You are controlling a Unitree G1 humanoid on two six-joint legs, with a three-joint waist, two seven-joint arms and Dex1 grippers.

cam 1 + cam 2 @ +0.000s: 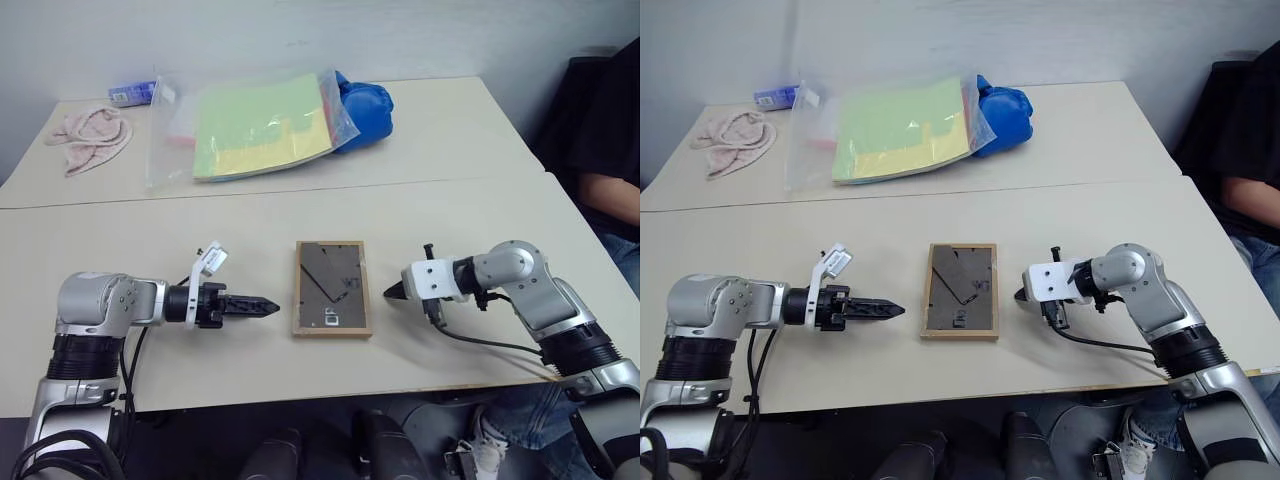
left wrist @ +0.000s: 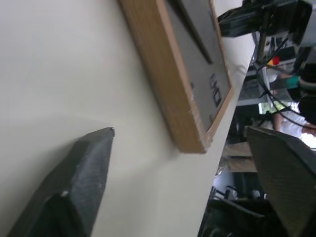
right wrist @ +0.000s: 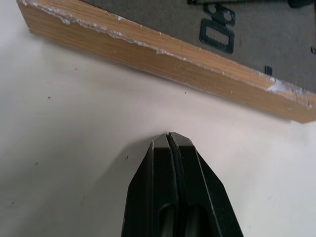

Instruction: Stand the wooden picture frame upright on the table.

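Light-wood and dark grey, the wooden picture frame (image 1: 332, 288) lies flat on the table (image 1: 450, 150), back panel up, its fold-out stand (image 1: 335, 280) pressed against the panel, between the two grippers near the table's front edge; its long axis runs away from the robot, its short sides facing the near and far edges, and the small hanger sits toward the near end. Each gripper aims inward at one of the long sides; the left gripper (image 1: 262, 306) points at the left long edge and stops just short of it, its fingers spread wide in the left wrist view, one finger (image 2: 79, 182) low on the tabletop with the frame's near corner lying between the pair; the right gripper (image 3: 170, 143) points at the right long edge, fingers pressed tight together on nothing, with bare tabletop between tip and wood. Judging by the gaps, the right tip looks slightly nearer its edge, though both are close; since the frame lies face down, standing it up likely means lifting one long edge.
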